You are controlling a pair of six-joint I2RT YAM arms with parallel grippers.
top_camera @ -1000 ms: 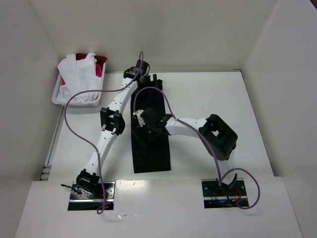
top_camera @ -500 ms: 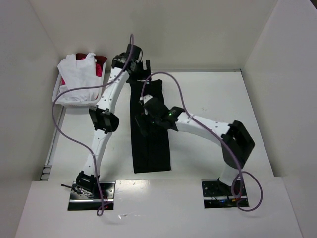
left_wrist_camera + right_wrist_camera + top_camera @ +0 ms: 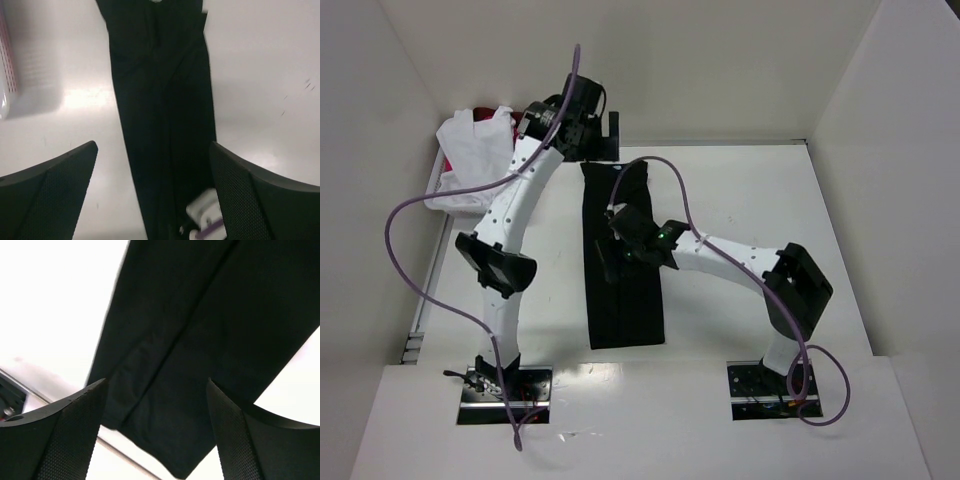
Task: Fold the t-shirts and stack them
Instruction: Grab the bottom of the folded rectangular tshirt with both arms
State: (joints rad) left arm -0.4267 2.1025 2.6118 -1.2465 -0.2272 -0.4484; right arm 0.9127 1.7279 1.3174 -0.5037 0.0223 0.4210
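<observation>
While the black t-shirt (image 3: 625, 290) is lying as a long folded strip on the desk (image 3: 750, 200), the right jaws are hanging wide and empty above its middle, the left jaws wide near its far end. Pinching one layer only is probably risking unfolding.

**Surface** (image 3: 750, 200): white, matte, walled on left, back and right.

Items lying directly on it:
1. black t-shirt (image 3: 625, 300): centre of frame, folded into long narrow strip, flat, running from upper centre down to lower centre; lengthwise creases visible in left wrist view.
2. white basket (image 3: 448, 198): upper left, against left wall, well apart from strip; white t-shirt (image 3: 475, 140) heaped inside.
3. two black base plates, bottom edge: left plate (image 3: 505, 392), right plate (image 3: 770, 392).
</observation>
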